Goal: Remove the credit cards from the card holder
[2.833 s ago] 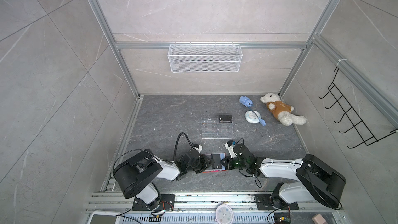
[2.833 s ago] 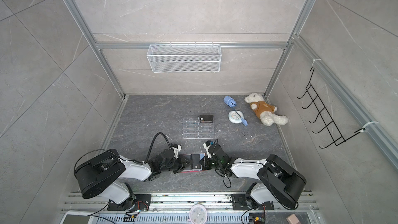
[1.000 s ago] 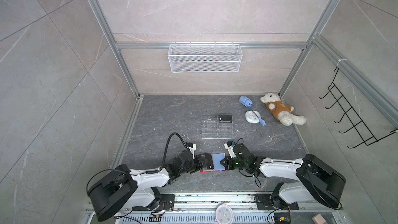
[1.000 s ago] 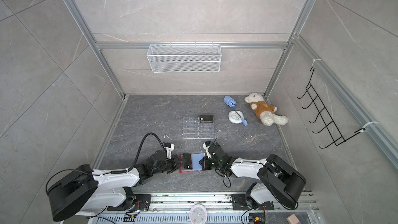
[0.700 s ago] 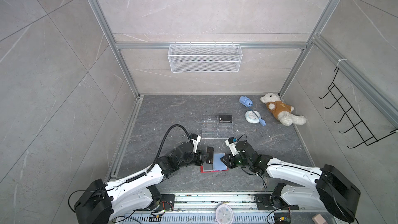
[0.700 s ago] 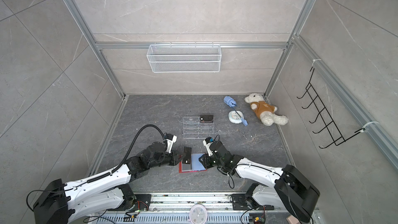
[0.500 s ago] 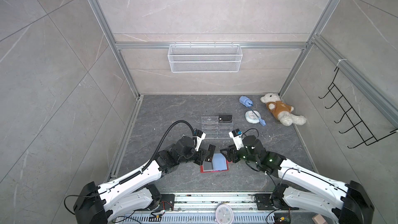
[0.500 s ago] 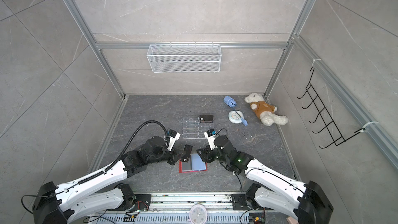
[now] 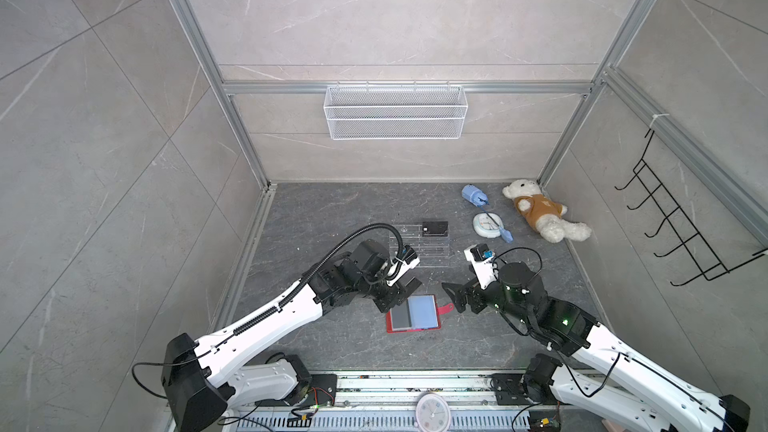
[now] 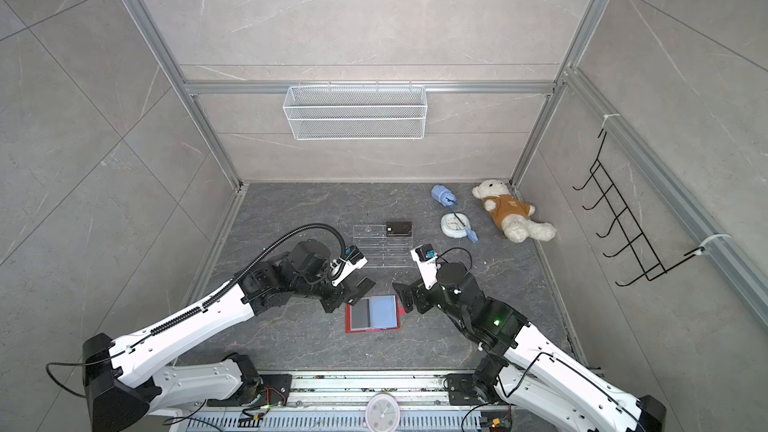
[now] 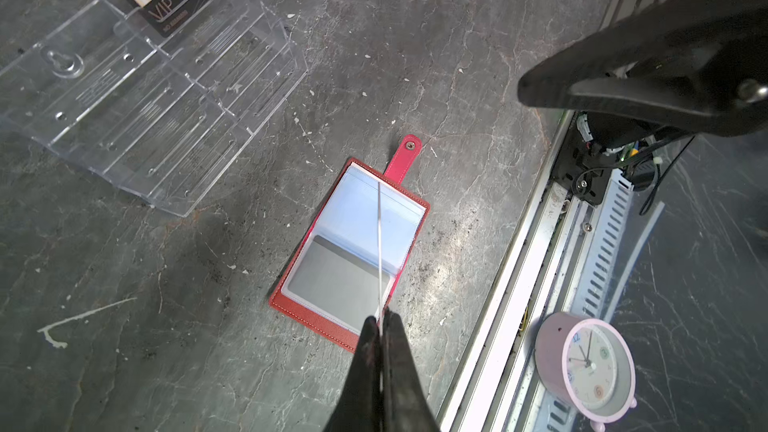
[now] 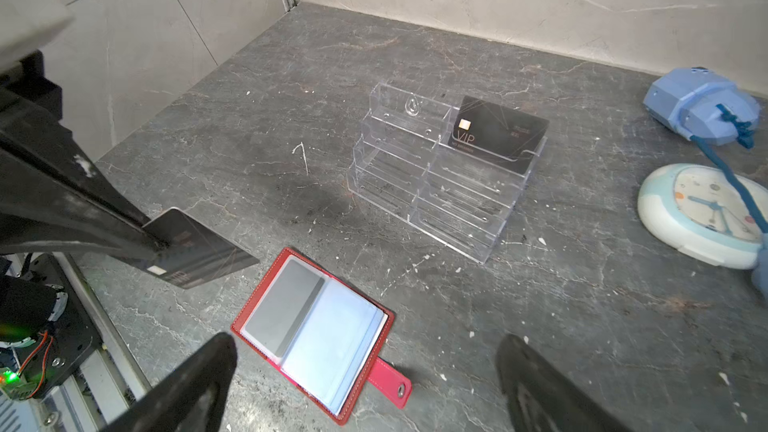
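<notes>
Seen from above, in both top views, the card holder (image 9: 422, 311) lies open and flat on the dark surface (image 9: 332, 218). Its snap tab (image 9: 445, 308) points right. The left tool (image 9: 398, 290) hovers just beside the holder's far left corner. It is clamped on a black credit card (image 9: 411, 283), which is lifted clear of the holder. The right tool (image 9: 454, 297) hangs just right of the tab, jaws spread wide and empty. Behind the holder, toward the back wall, stands a clear acrylic stand (image 9: 419, 251). A second credit card (image 9: 435, 227) sits in the stand's top tier.

Next, the left wrist view looks down along the closed left tool (image 11: 380, 324). The black credit card shows only as a thin pale edge crossing above the holder. Below it lie the holder's pale blue page (image 11: 374, 209) and a grey panel (image 11: 332, 276) under a clear sleeve. I cannot tell whether that panel is a card.

Lastly, the right wrist view shows the right tool (image 12: 363, 351) with one jaw on either side of the holder, touching nothing. The black credit card (image 12: 199, 259) floats beside the holder's cover edge. The second credit card, marked "VIP", leans upright in the stand beyond the holder.

By my judgement, pulling this card out looks finished and setting it down is the step in hand. The next move likely calls for carrying it behind the holder to the stand. There it needs lining up with a free slot, a narrow target, before the grip loosens.
</notes>
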{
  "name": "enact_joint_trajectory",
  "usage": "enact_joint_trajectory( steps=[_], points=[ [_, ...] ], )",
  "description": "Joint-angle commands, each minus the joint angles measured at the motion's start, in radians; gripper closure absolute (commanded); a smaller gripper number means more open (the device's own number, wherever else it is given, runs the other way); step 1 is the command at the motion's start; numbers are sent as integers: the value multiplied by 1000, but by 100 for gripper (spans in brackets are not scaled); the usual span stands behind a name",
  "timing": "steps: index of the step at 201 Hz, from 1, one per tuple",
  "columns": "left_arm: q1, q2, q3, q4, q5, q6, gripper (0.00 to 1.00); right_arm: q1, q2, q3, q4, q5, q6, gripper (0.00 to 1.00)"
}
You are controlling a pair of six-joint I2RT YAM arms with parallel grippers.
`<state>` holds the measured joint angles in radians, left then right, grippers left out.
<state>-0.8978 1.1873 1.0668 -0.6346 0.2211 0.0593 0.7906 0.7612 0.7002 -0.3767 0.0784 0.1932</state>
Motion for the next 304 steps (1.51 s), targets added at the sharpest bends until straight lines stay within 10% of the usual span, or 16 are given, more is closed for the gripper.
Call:
enact_joint_trajectory(
  steps=[1,304],
  points=[
    [2,13,74,-85,55,170,100,-3,-22,37,-46,-16,-2,0],
    [139,894,1115,-472,-61,804,100,-4,-223,255,-458,-64,104,0]
  ],
)
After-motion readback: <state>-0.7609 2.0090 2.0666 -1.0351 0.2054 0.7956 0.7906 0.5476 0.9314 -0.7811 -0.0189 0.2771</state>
